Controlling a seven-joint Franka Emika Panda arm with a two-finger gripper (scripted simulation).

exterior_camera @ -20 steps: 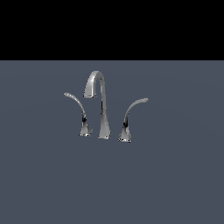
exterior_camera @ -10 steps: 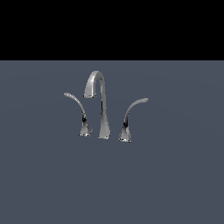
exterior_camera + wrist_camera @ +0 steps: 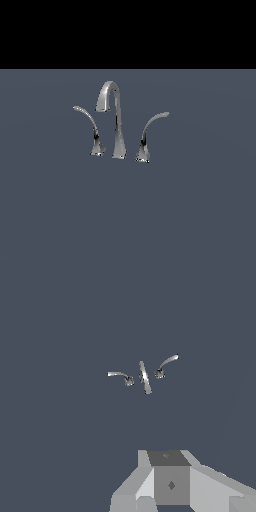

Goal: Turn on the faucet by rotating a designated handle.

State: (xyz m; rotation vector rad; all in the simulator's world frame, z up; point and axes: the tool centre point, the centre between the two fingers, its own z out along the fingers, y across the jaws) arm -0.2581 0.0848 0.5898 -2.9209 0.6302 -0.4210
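The chrome faucet (image 3: 117,125) stands upright on the flat grey surface, its tall gooseneck spout hooking over at the top. The handle (image 3: 89,125) is the thin lever on the exterior view's left, its tip arcing leftward. A mirror-image lever (image 3: 149,132) arcs rightward on the other side. In the wrist view the faucet (image 3: 144,377) appears small and far off, seen from above, with a lever on each side of the spout. Only grey parts of my gripper (image 3: 170,483) show there, well apart from the faucet. The exterior view has no gripper in it.
The grey surface (image 3: 200,200) stretches around the faucet on all sides. Above its far edge there is only black background.
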